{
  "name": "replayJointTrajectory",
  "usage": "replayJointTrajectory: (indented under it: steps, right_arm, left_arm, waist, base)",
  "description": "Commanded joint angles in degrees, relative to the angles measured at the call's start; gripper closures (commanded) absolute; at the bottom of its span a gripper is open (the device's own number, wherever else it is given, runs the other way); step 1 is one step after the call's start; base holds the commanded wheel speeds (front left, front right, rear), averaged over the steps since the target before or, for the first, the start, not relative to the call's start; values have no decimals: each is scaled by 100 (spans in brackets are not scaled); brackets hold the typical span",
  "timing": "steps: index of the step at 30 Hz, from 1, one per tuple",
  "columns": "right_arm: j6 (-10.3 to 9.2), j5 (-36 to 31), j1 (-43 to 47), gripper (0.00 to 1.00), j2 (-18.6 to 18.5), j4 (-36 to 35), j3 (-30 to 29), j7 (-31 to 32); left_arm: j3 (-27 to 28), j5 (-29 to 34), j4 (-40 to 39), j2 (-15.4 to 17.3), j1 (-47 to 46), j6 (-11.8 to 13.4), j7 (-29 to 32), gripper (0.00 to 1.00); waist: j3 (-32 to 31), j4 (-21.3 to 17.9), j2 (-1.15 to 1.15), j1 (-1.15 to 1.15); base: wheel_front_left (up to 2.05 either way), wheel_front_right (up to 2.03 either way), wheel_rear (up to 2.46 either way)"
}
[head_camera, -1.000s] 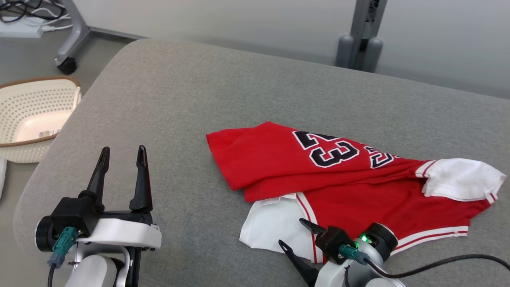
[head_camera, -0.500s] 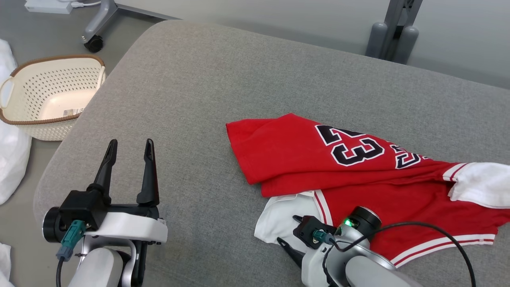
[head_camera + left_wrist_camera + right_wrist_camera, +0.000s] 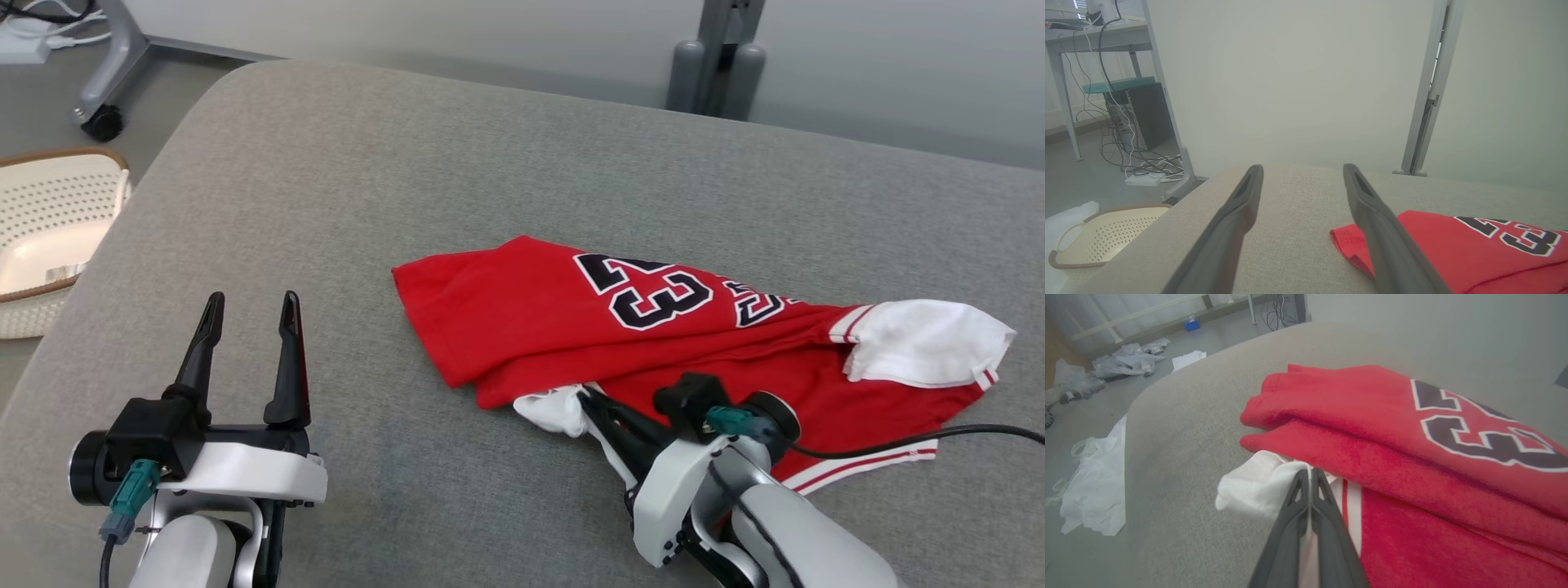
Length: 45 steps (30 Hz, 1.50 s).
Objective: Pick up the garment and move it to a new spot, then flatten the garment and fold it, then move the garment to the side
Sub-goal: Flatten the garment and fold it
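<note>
The garment (image 3: pixel 678 343) is a red jersey with white sleeves and a black "23", lying crumpled on the grey cushion (image 3: pixel 408 180). My right gripper (image 3: pixel 584 400) is shut on the garment's near white sleeve (image 3: pixel 555 408), which bunches up around the fingertips. In the right wrist view the two fingers press together on that white sleeve (image 3: pixel 1257 488), with the red body of the garment (image 3: pixel 1372 428) just beyond. My left gripper (image 3: pixel 249 306) stands open above bare cushion, left of the garment. The left wrist view has the garment's red edge (image 3: pixel 1412 241) behind the right-hand finger.
A cream perforated basket (image 3: pixel 49 237) stands on the floor left of the cushion. A grey post (image 3: pixel 718 57) rises behind the cushion's far edge, and a wheeled stand leg (image 3: pixel 98 82) is at the far left. White cloths (image 3: pixel 1094 490) lie on the floor.
My right gripper went from open to shut, pinching the white sleeve and gathering it. The head camera has shifted. The left gripper stays open in place.
</note>
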Motion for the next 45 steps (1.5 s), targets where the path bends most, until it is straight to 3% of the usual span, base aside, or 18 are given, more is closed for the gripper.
replayJointTrajectory:
  steps: [1, 5, 6, 13, 21, 24, 29, 40, 42, 43, 45]
  right_arm:
    - [0, 363, 213, 100, -77, -389, -234, 59]
    - [0, 765, 470, 100, -317, -1059, -840, 238]
    - [0, 799, 673, 100, -445, -1416, -1273, 318]
    - [0, 693, 1315, 100, -496, -2323, -2614, 454]
    - [1, 477, 1943, 100, -350, -3553, -3572, 320]
    - [0, 417, 2234, 100, -454, -3876, -3745, 207]
    - [1, 77, 2861, 100, -680, -3730, -3947, 236]
    - [0, -265, 3194, 100, -481, -2420, -3813, -152]
    - [-3, -400, 3219, 45, -510, -2242, -3856, -194]
    - [-1, -283, 3240, 0, -387, -2176, -3929, -218]
    - [0, -316, 3287, 0, -352, -2095, -4108, -253]
  left_arm:
    - [61, 47, -16, 50, 22, -9, -14, 0]
    - [98, 72, -36, 84, 61, 0, -14, 0]
    - [85, 82, -53, 105, 67, -3, -14, 0]
    - [60, 100, -98, 172, 76, 14, 48, 0]
    - [27, 121, -194, 277, 106, 39, 145, 0]
    - [11, 119, -228, 300, 117, 53, 175, 0]
    - [-30, 121, -286, 326, 98, 54, 206, 0]
    - [-73, 71, -302, 356, 148, 78, 250, 0]
    - [-69, 65, -317, 378, 180, 85, 262, 0]
    - [-63, 60, -331, 387, 188, 86, 267, 0]
    - [-49, 51, -362, 415, 193, 114, 285, 0]
  waist:
    - [-41, -235, 0, 0]
    - [-64, -448, 0, 0]
    - [-89, -573, 0, 0]
    - [-145, -897, 0, 0]
    - [-168, -1148, 0, 0]
    - [-169, -1196, 0, 0]
    - [-125, -1240, 0, 0]
    - [-189, -1329, 0, 0]
    - [-230, -1343, 0, 0]
    - [-240, -1355, 0, 0]
    - [-249, -1381, 0, 0]
  base:
    - [0, 0, 0]
    - [0, 0, 0]
    - [0, 0, 0]
    - [0, 0, 0]
    - [0, 0, 0]
    - [0, 0, 0]
    - [0, 0, 0]
    - [0, 0, 0]
    - [0, 0, 0]
    - [0, 0, 0]
    - [0, 0, 0]
